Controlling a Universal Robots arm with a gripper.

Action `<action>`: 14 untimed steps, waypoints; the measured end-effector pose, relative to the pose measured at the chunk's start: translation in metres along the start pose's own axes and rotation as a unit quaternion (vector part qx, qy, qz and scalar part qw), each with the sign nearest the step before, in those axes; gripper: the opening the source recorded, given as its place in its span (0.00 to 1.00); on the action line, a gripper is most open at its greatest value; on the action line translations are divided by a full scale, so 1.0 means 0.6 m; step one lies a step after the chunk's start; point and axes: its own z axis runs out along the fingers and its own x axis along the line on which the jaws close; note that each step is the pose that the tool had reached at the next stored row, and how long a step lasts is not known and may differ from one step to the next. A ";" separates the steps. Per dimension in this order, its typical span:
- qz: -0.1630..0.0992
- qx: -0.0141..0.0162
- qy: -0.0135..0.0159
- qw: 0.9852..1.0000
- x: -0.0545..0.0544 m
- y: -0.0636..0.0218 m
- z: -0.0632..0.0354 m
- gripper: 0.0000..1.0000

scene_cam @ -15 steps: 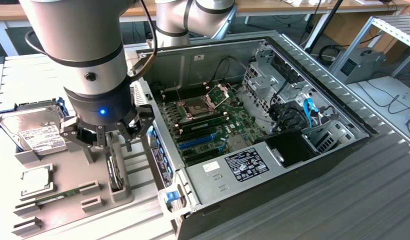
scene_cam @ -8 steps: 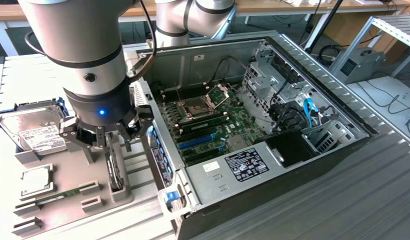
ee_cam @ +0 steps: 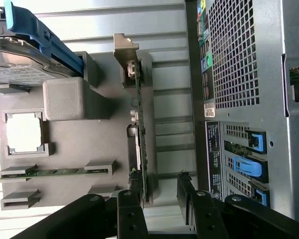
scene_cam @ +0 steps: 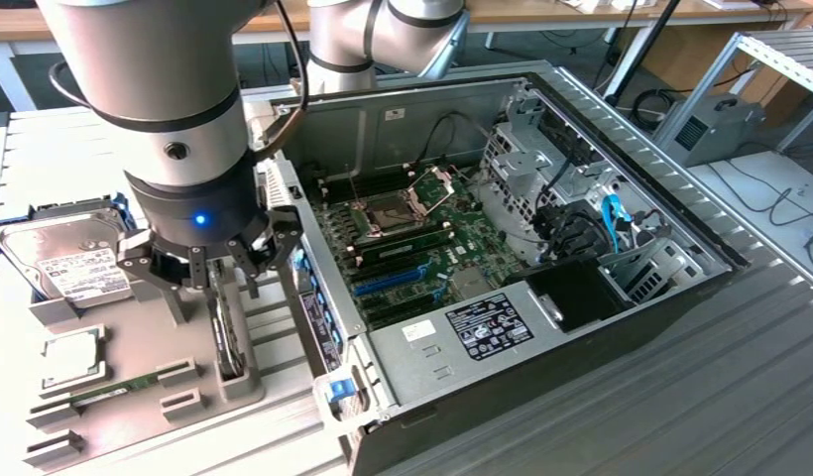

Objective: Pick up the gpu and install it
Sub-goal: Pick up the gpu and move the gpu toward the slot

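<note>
In the exterior view the open computer case (scene_cam: 367, 124) lies on its side with its motherboard (scene_cam: 426, 248) facing up. The grey holder tray (scene_cam: 129, 337) sits just beside the case, on the exterior view's left of it. The gpu (scene_cam: 225, 342) stands on edge in the tray slot nearest the case wall, close to that wall but apart from it. The gripper (scene_cam: 211, 283) hangs directly over the card at the end of the arm. Its fingers (scene_cam: 272, 260) are partly open and nothing is clamped between them. Farther from the case than the card, the tray carries a hard drive (scene_cam: 69, 260), a CPU (scene_cam: 73, 354) and a RAM stick (scene_cam: 109, 387). In the wrist view the gpu (ee_cam: 140, 124) shows as a thin green edge running parallel to the case's perforated rear panel (ee_cam: 239, 74), with a strip of ribbed table between them. Its silver bracket (ee_cam: 125, 47) is at the end of the card away from the gripper (ee_cam: 157, 196). The two dark fingers (ee_cam: 192, 204) stand apart, one on the side of the card toward the case and the other on the side away from it. The near end of the card lies in the gap, closer to the finger away from the case. Whether either finger touches the board cannot be told, and no grip is made. Beyond the card from the case, the tray (ee_cam: 104, 144) holds the hard drive (ee_cam: 20, 62), the CPU (ee_cam: 24, 132) and the RAM stick (ee_cam: 50, 173).
</note>
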 end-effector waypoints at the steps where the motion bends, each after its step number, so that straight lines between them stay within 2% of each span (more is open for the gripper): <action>1: 0.000 0.000 0.000 1.000 0.000 0.001 0.000 0.42; 14: 0.000 0.000 0.000 1.000 0.004 0.004 0.010 0.42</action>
